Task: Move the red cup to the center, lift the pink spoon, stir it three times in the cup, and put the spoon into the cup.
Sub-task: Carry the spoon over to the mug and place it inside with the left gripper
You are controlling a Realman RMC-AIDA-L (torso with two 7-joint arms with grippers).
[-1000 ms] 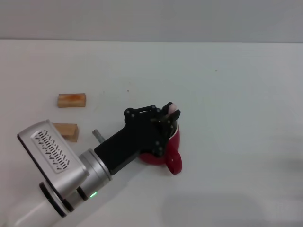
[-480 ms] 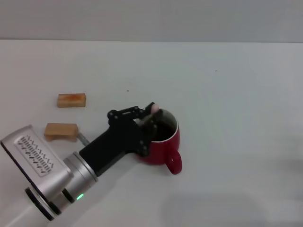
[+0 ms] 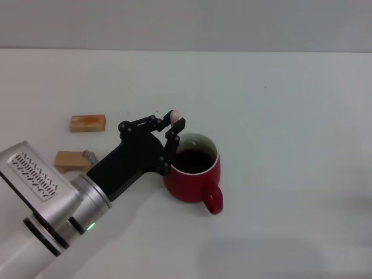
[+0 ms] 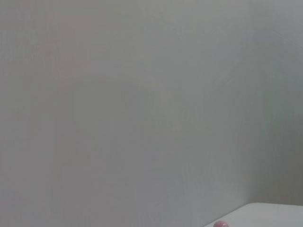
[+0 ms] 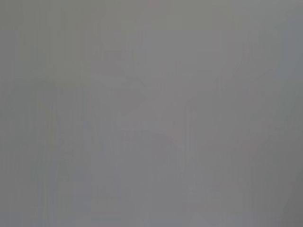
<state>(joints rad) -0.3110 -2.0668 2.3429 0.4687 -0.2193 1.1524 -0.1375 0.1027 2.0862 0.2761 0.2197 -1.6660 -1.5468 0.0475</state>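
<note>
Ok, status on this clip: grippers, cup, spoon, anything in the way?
Left gripper shut on pink spoon, at the red cup rim. Right arm out of view. Cup upright, dark liquid inside. Two wooden blocks well apart.

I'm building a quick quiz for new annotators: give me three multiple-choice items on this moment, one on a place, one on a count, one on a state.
1. Where is the left gripper?
A. at the red cup's rim, on the side towards the blocks
B. beyond the cup's handle
C. over the wooden blocks

2. How many wooden blocks lie on the table?
A. one
B. two
C. four

3. The pink spoon is:
A. flat on the table
B. lying across the cup
C. held in the left gripper

Key: 1 A, fingers beside the rim; 2 B, two tan blocks; 3 C, pink tip between fingers.
</note>
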